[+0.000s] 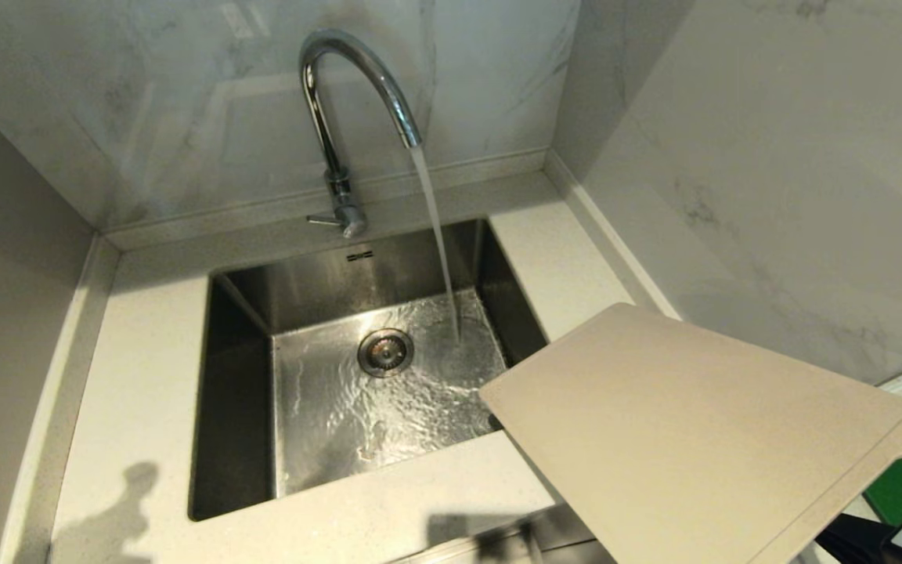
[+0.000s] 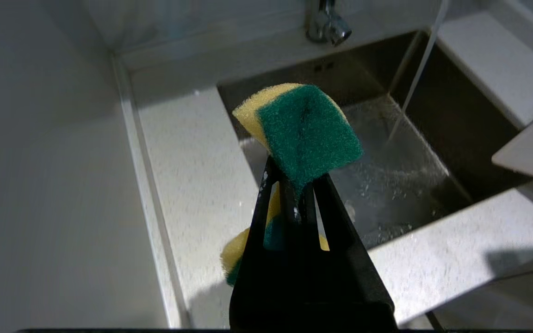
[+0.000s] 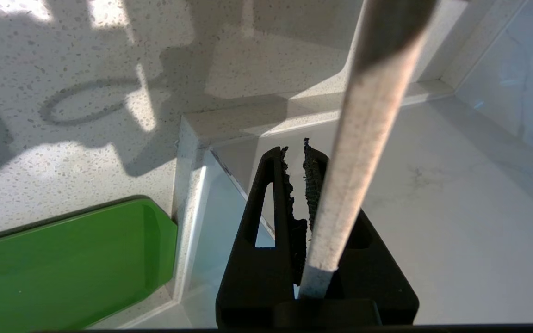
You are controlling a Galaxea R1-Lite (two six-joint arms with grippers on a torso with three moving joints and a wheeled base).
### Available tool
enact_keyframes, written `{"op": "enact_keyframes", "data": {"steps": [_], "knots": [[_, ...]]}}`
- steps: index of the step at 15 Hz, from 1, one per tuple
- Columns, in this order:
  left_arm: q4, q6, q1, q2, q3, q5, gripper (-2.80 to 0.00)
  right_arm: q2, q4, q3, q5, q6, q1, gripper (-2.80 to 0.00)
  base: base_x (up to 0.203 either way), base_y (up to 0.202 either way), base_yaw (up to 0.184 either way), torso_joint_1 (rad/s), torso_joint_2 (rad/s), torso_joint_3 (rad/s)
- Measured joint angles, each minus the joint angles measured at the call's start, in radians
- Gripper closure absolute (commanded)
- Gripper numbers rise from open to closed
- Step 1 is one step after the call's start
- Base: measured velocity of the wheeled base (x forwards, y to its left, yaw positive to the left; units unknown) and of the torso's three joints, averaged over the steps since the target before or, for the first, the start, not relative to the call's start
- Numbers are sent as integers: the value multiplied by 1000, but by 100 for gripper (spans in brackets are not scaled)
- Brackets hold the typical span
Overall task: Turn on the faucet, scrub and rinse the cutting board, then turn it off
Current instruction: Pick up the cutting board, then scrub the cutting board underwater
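Note:
The chrome faucet (image 1: 333,102) is running, and a stream of water (image 1: 439,243) falls into the steel sink (image 1: 326,290). The cream cutting board (image 1: 694,439) hangs tilted over the sink's front right corner, clear of the stream. In the right wrist view the board (image 3: 368,129) shows edge-on, with my right gripper (image 3: 295,152) shut on its end. My left gripper (image 2: 296,185) is shut on a yellow and green sponge (image 2: 308,134), above the counter at the sink's left rim. The left gripper is outside the head view.
The faucet's small side lever (image 1: 326,221) points left at its base. A green tray (image 3: 63,259) lies on the counter at the right, under the board's handle end. Marble walls close in behind and to the right. A drain (image 1: 385,352) sits mid-basin.

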Motion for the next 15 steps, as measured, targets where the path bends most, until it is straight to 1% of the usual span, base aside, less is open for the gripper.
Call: {"op": "enact_keyframes", "data": {"steps": [2, 4, 7, 9, 10, 11, 12, 15], "knots": [[-38, 2, -1, 114, -70, -15, 0, -1, 12, 0, -1, 0, 0, 0, 0, 0, 0, 0, 0, 0], [-71, 3, -1, 224, -135, -37, 0, -8, 53, -4, -2, 0, -1, 0, 0, 0, 0, 0, 0, 0], [-145, 3, -1, 386, -225, -66, 0, -20, 54, -8, -5, 1, -2, 0, 0, 0, 0, 0, 0, 0], [-177, 6, -1, 481, -291, -97, 0, -25, 69, -8, -7, 1, -1, 0, 0, 0, 0, 0, 0, 0], [-184, 12, -1, 523, -319, -124, 0, -26, 90, -8, -8, 1, -2, 0, 0, 0, 0, 0, 0, 0], [-191, 16, -5, 556, -337, -148, 0, -28, 105, -8, -8, 1, -2, 0, 0, 0, 0, 0, 0, 0], [-205, 16, -17, 587, -349, -158, 0, -30, 108, -8, -9, 1, -2, 0, 0, 0, 0, 0, 0, 0], [-263, 10, -30, 655, -355, -162, 0, -38, 120, -17, -18, 0, -3, 0, 0, 0, 0, 0, 0, 0]]}}
